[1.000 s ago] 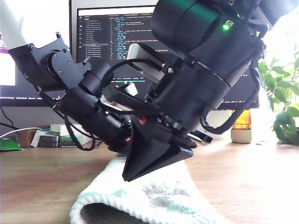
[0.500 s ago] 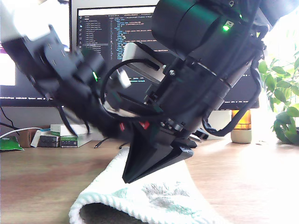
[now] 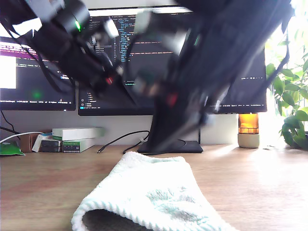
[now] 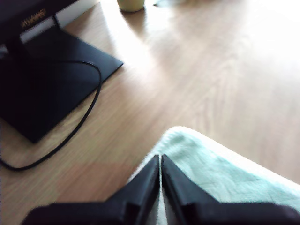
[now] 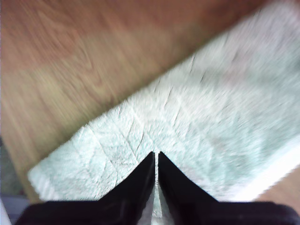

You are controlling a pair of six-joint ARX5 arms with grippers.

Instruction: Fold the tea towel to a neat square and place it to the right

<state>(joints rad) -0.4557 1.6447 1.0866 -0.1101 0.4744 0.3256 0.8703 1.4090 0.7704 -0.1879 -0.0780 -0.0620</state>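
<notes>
Towel point(image 3: 149, 192) of pale mint plush lies folded on the wooden desk point(image 3: 43, 192), at the near edge toward the exterior view, with its whitish ribbed hem curling along the front fold. Behind it at the far edge stands a monitor base point(image 3: 166, 147) with a black cable point(image 3: 120, 139) trailing off, and a small amber jar point(image 3: 248, 130) sits toward the exterior view's right beside a leafy plant point(image 3: 291, 106).

Both my arms hang raised above the cloth, smeared by motion blur in the exterior view, so I cannot tell there which is which. My first pincer point(image 4: 160, 171) is clenched, its two black fingers pressed together with only a hairline seam between them, tip poised over the towel's rounded corner nearest the monitor base; whether it touches the pile I cannot tell. My second pincer point(image 5: 156, 161) is likewise clenched on nothing, fingers meeting in a point over the middle of the fluffy surface, with bare desk beyond the cloth's long edge.
</notes>
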